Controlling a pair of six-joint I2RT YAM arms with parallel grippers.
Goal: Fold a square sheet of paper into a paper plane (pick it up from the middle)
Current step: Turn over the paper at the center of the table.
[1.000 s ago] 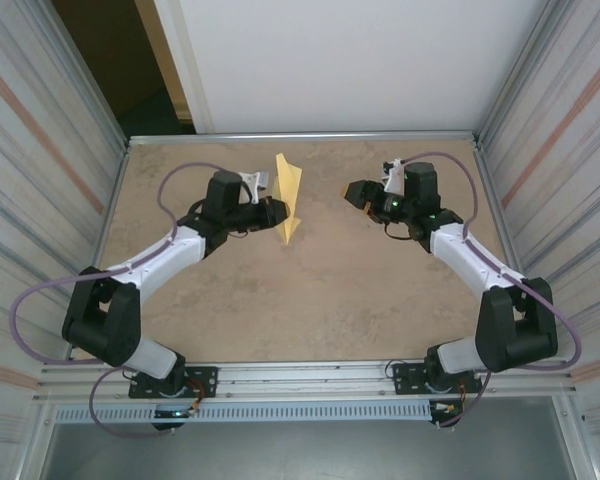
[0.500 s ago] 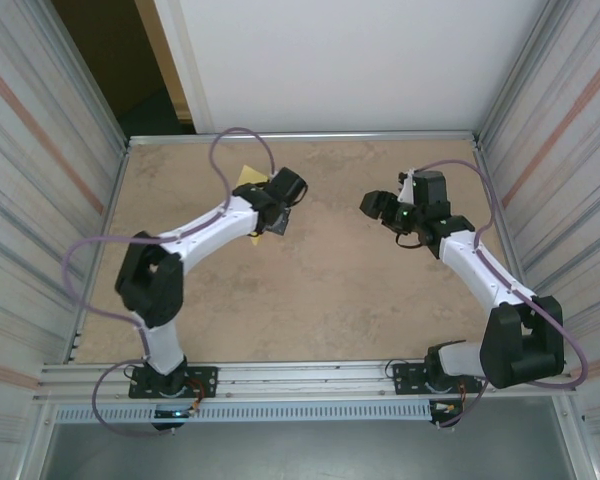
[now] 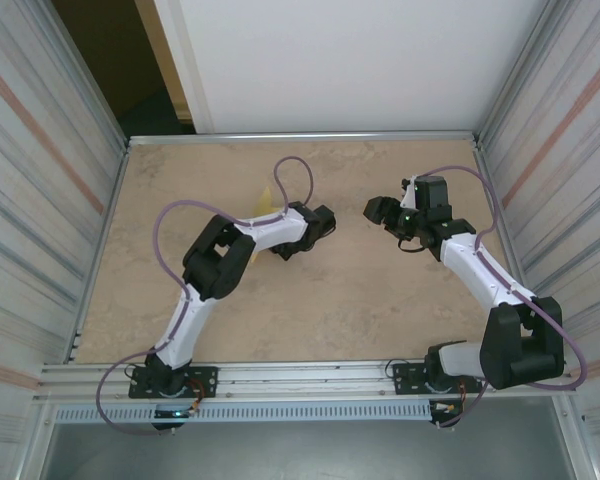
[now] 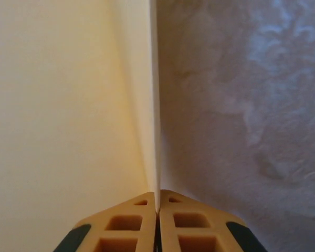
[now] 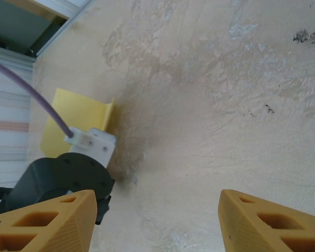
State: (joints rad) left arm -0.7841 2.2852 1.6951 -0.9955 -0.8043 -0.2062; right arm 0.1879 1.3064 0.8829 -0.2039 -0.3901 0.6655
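The left gripper [image 4: 158, 209] has its tan fingers pressed together on the edge of the paper plane [image 4: 68, 115]. Its pale yellow folded paper runs straight ahead of the fingertips and spreads to their left as a broad flat face. To their right lies the table [image 4: 241, 105], a tan, mottled, stone-like surface with a soft shadow along the paper's crease. From above, a corner of the yellow paper peeks out just beyond the wrist of the left arm [image 3: 260, 232]. The right gripper [image 3: 377, 210] hangs well apart from it across a bare stretch of table, jaws spread wide and holding nothing. Ahead and to the left of its fingertips [image 5: 79, 220] sit the other arm's black wrist and the yellow paper behind it. Striped fabric curtains [image 3: 40, 200] close both sides of the room. A white board [image 3: 360, 60] stands behind the far edge beside a dark opening [image 3: 110, 60], and an aluminium rail [image 3: 310, 375] runs along the near edge by the arm bases.
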